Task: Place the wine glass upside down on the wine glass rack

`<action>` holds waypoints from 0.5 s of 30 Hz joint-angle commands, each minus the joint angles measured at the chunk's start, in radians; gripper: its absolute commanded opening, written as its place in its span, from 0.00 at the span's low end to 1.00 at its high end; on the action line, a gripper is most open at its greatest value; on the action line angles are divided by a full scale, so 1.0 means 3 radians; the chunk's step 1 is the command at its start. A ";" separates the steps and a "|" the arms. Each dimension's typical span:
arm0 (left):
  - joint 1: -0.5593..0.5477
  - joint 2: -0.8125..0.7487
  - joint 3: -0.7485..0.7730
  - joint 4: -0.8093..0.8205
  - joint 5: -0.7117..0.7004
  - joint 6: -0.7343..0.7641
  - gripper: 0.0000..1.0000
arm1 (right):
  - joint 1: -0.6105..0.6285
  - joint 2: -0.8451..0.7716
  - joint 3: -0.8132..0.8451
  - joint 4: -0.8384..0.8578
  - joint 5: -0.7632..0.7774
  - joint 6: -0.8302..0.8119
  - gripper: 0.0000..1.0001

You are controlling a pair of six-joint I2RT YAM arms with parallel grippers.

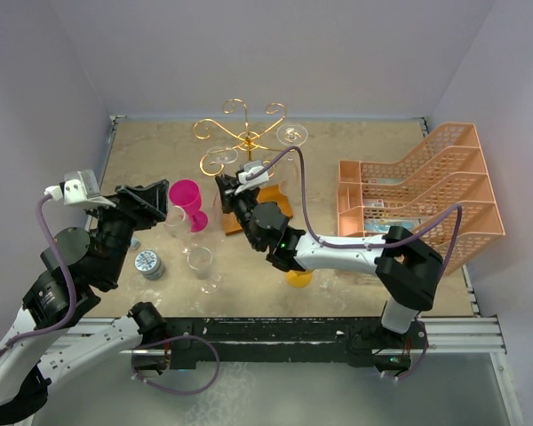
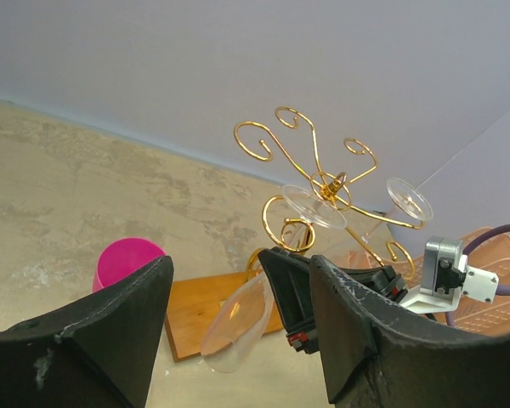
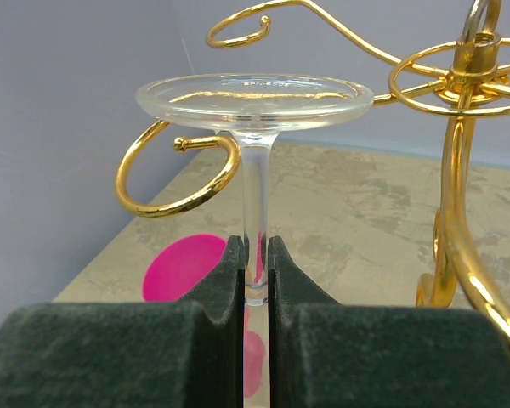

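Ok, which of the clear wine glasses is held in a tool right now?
The inverted wine glass, pinched by its stem in the right tool, with its foot up at the gold rack; it alone is gripped.

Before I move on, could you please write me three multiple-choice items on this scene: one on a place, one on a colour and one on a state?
1. Seen in the top view, where does the pink cup stand relative to the rack's wooden base?
A. to its left
B. to its right
C. on top of it

2. What colour is the wire of the wine glass rack?
A. silver
B. gold
C. black

3. How do the right jaws stand?
A. wide open and empty
B. shut on the pink cup
C. shut on the stem of the wine glass

Answers:
1 A, the top view shows the cup left of the base.
2 B, the scrolls shine gold in every view.
3 C, the right wrist view shows them pinching the clear stem, foot upward.
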 commanded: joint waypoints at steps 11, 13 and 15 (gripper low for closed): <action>-0.0013 0.0003 0.0069 0.0076 -0.0049 -0.0035 0.63 | -0.0036 0.0058 0.0261 0.0166 -0.0435 -0.0254 0.00; -0.0013 -0.0001 0.0069 0.0069 -0.0049 -0.0036 0.63 | -0.0036 0.0084 0.0279 0.0151 -0.0460 -0.0270 0.00; -0.0013 -0.0007 0.0069 0.0064 -0.0054 -0.0039 0.63 | -0.0036 0.0099 0.0298 0.0133 -0.0485 -0.0277 0.00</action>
